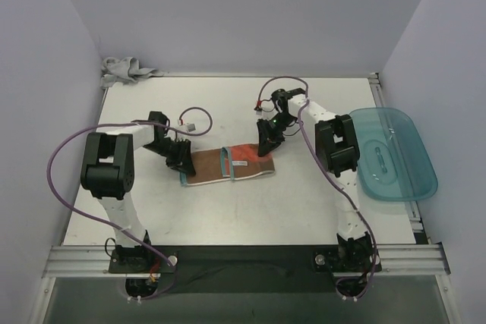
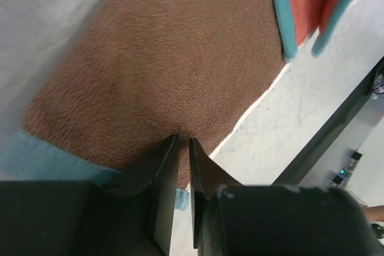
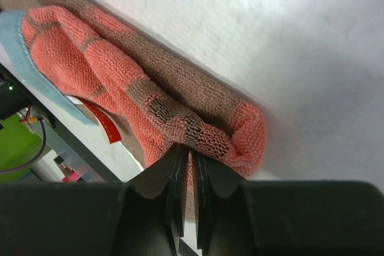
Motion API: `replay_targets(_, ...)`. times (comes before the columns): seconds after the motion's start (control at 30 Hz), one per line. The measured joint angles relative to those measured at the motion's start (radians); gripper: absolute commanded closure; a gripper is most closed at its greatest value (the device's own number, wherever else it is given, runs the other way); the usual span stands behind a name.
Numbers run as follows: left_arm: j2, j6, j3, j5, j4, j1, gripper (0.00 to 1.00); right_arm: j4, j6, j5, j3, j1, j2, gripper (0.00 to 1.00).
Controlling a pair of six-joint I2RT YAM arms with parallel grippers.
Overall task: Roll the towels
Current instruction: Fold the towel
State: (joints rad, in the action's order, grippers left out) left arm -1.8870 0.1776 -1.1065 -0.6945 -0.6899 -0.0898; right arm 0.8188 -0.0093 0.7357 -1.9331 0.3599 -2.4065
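The rust-brown towel (image 1: pixel 228 165) with a light blue edge lies folded in the middle of the table. My left gripper (image 1: pixel 182 163) is nearly shut over its left end; in the left wrist view the brown cloth (image 2: pixel 162 70) lies flat beneath my fingers (image 2: pixel 183 148). My right gripper (image 1: pixel 266 148) is shut on the right end, where the cloth (image 3: pixel 180 112) shows its orange-red side bunched into a fold. The light grey towel (image 1: pixel 125 70) lies crumpled in the far left corner.
A translucent teal tray (image 1: pixel 395 153) sits at the right edge of the table. A red and white label (image 1: pixel 240 162) shows on the brown towel. Grey walls stand on three sides.
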Motion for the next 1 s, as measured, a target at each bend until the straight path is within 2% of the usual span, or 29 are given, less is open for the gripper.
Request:
replay_targets(0.1,-0.04,-0.007,-0.053,0.002,-0.019,0.021,0.76,-0.026,0.0,0.014,0.115,0.002,0.06,0.92)
replay_targets(0.17,-0.067,0.001,-0.108,0.002,-0.027,0.035,0.69,-0.033,0.0,0.024,0.211,0.004,0.109,0.91)
replay_targets(0.2,-0.08,0.012,-0.14,-0.003,-0.03,0.042,0.6,-0.039,0.001,0.028,0.261,0.007,0.137,0.91)
replay_targets(0.23,-0.089,0.023,-0.167,-0.018,-0.03,0.048,0.56,-0.037,0.001,0.03,0.304,0.013,0.162,0.9)
replay_targets(0.37,-0.067,0.041,-0.216,-0.089,-0.029,0.038,0.45,-0.033,0.005,0.063,0.378,0.039,0.239,0.89)
replay_targets(0.53,0.01,0.012,-0.22,-0.103,-0.008,-0.107,0.4,-0.064,0.008,0.08,0.391,0.04,0.333,0.89)
replay_targets(0.7,0.01,-0.054,-0.239,-0.08,0.043,-0.25,0.39,-0.113,0.008,0.042,0.436,0.027,0.345,0.9)
replay_targets(0.87,-0.046,-0.114,-0.274,-0.048,0.097,-0.29,0.4,-0.137,0.008,0.007,0.471,0.018,0.317,0.91)
replay_targets(1.0,-0.098,-0.142,-0.283,-0.014,0.119,-0.306,0.45,-0.157,0.008,-0.007,0.477,0.018,0.298,0.91)
